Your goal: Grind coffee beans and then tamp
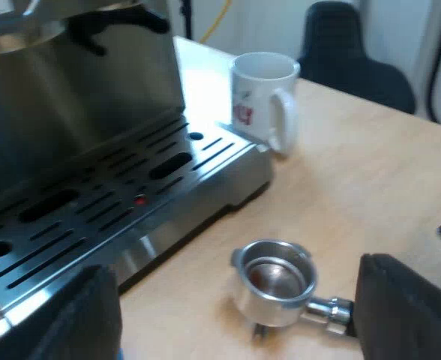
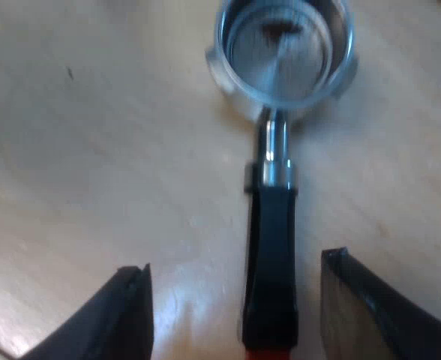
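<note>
Left gripper (image 1: 232, 271) is hanging low over the desk (image 1: 378, 172) with its two black fingers (image 1: 82, 319) spread wide apart and gripping nothing. Between them the metal holder (image 1: 274, 283) is lying loose on the wood, its round basket facing up and showing a brownish bottom, while its chrome neck is running off behind one finger. Just beside the holder the espresso machine (image 1: 70, 97) is standing, its slotted drip tray (image 1: 115, 206) reaching toward the gripper and carrying a small red dot. A white mug (image 1: 264, 97) with red print is sitting on the desk, touching or nearly touching the tray's far corner, and a dark chair (image 1: 355, 56) is standing beyond the desk's edge.

Right gripper (image 2: 234, 264) is hovering over the same holder (image 2: 284, 49) from the handle side, fingers (image 2: 127, 319) wide apart. The dark handle (image 2: 271, 255) is lying between them, touching neither, with its red end (image 2: 269, 352) nearest the wrist. A few dark specks are lying in the basket, and the pale desk (image 2: 93, 135) is stretching around it.
</note>
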